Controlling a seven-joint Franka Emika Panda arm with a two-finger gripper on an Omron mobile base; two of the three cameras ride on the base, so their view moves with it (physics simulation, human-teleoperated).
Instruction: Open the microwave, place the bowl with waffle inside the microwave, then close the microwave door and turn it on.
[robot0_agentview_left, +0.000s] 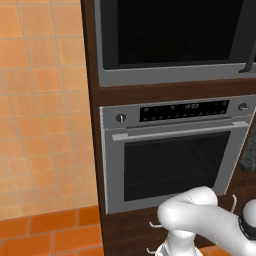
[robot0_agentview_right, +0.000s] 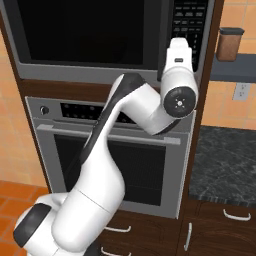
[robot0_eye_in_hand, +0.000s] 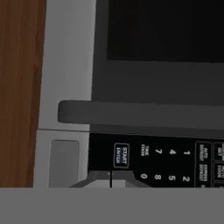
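Nearest the camera you've got the arm's white base link (robot0_agentview_right: 85, 200), bottom left of the right base view. It climbs up and right past the oven (robot0_agentview_right: 110, 150), folds at a dark elbow, and ends in the wrist held upright against the microwave's (robot0_agentview_left: 170, 40) right side. In the left base view, the white shoulder sits at the lower right under the oven door.

Left to right in the hand view: brown wood cabinet side (robot0_eye_in_hand: 19, 87), then the grey metal frame, then the microwave door (robot0_eye_in_hand: 162, 30) with its black glass. The view is rolled, so the dark bar handle (robot0_eye_in_hand: 140, 113) runs across the picture. Beyond it is the black keypad (robot0_eye_in_hand: 175, 162) with the START/ENTER key (robot0_eye_in_hand: 121, 155) and the digit keys.

The gripper (robot0_eye_in_hand: 110, 177) is at the bottom edge, tips together with just a thin seam between them, so it reads as clenched with nothing in it. It points at the keypad just below START/ENTER; you can't tell if it touches.

The door looks flush with the frame, closed.
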